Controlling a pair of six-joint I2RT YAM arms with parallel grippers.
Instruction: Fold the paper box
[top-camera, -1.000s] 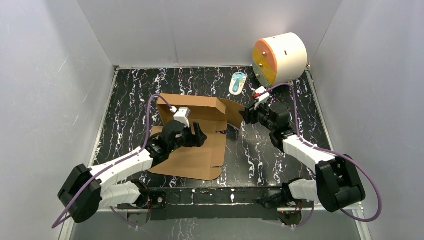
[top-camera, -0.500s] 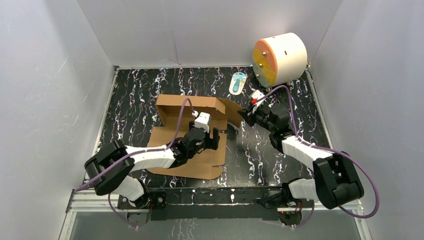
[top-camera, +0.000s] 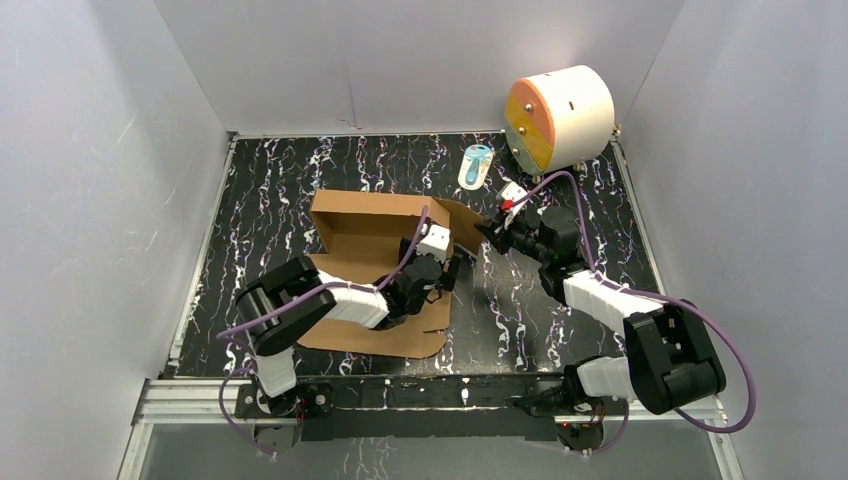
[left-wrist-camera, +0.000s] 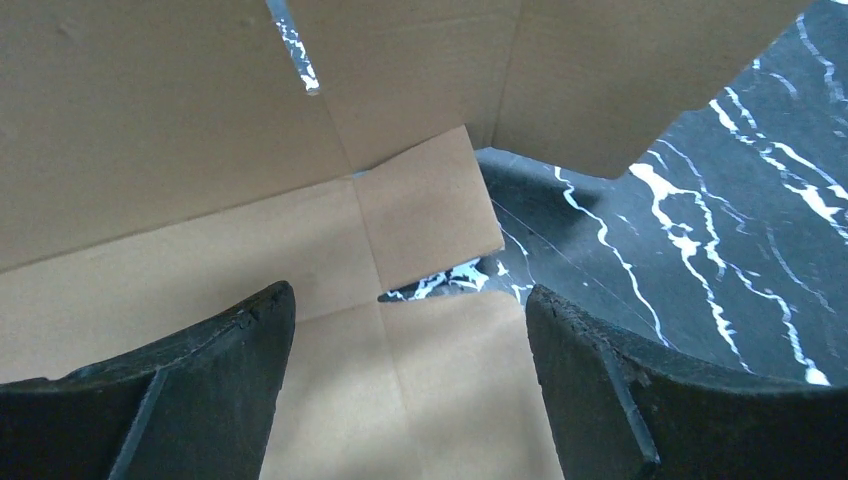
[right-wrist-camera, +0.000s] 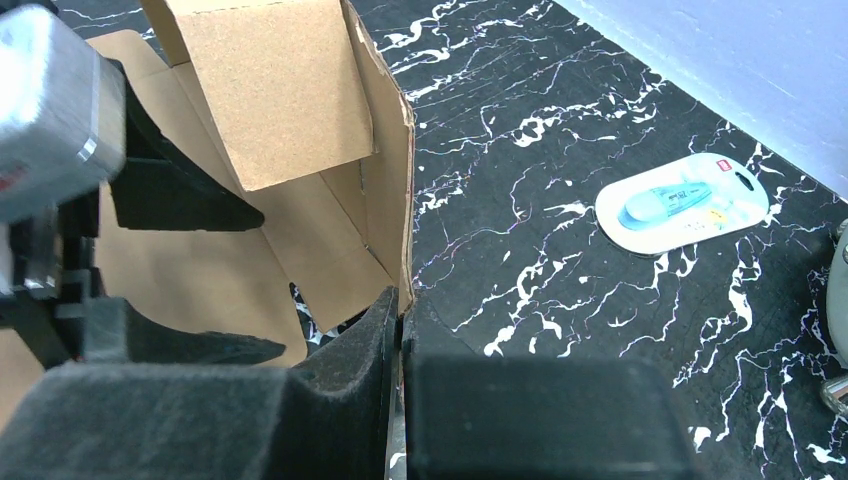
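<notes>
The paper box (top-camera: 352, 322) is a brown cardboard sheet lying partly folded on the black marbled table, with its back wall (top-camera: 368, 213) raised. My left gripper (top-camera: 452, 270) hovers low over the box floor near its right edge. Its jaws are open, with only bare cardboard (left-wrist-camera: 300, 260) between the fingers (left-wrist-camera: 200, 385). My right gripper (top-camera: 490, 232) is shut on the edge of the upright right side flap (right-wrist-camera: 392, 170); the thin cardboard runs down between its pads (right-wrist-camera: 375, 325). A smaller tab (right-wrist-camera: 270, 90) stands beside that flap.
A white-and-orange cylinder (top-camera: 557, 117) stands at the back right corner. A blue item in a white blister pack (top-camera: 476, 165) lies behind the box, also in the right wrist view (right-wrist-camera: 682, 202). Grey walls enclose the table on three sides.
My left gripper has slid right across the box floor to its right edge and opened wider. My right gripper has closed on the right side flap.
</notes>
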